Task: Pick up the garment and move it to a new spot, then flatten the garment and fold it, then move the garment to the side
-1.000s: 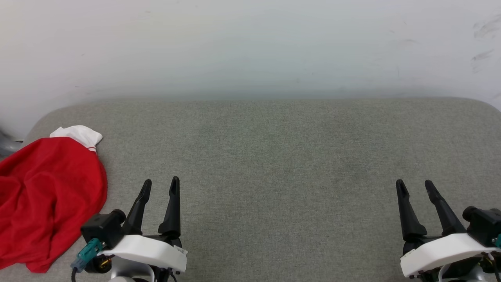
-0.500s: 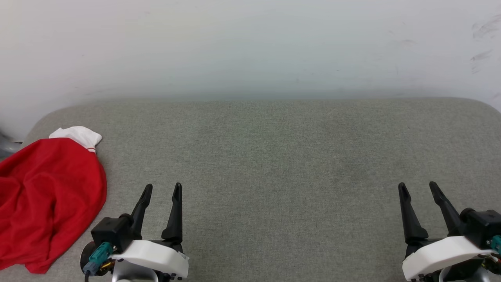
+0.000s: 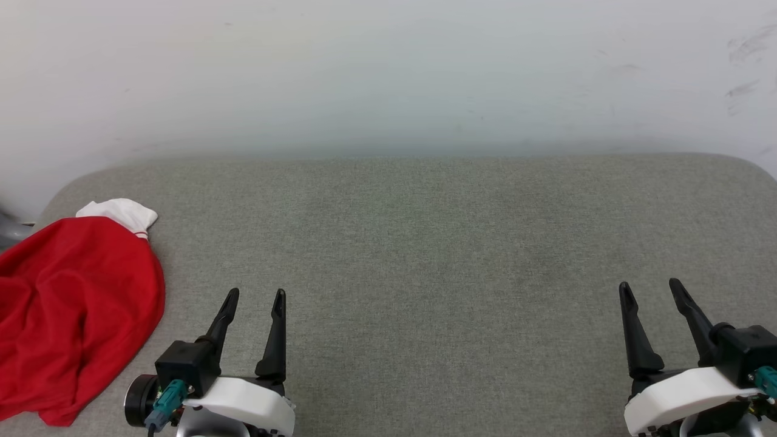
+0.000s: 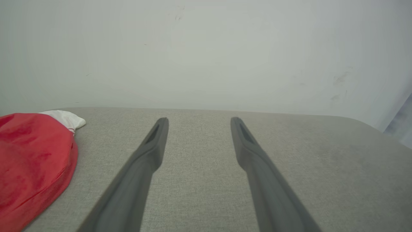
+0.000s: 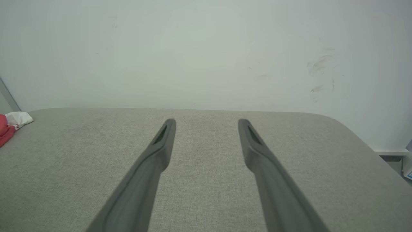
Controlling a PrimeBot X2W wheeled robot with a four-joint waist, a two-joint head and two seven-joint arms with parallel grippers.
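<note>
The garment lies in a rumpled red heap at the far left of the grey surface, one white sleeve poking out at its far end; its lettering is hidden. It also shows at the left of the left wrist view as the garment, and as a sliver of garment in the right wrist view. My left gripper stands open just right of the heap, apart from it, holding nothing. My right gripper is open at the lower right, far from the cloth.
The grey fabric-covered table spreads wide between the two grippers, with rounded far corners. A white wall rises right behind its far edge. A grey metal part pokes in at the left edge.
My left gripper has drawn back toward the near edge and shifted slightly right. The right gripper barely moved. The garment lies as before.
</note>
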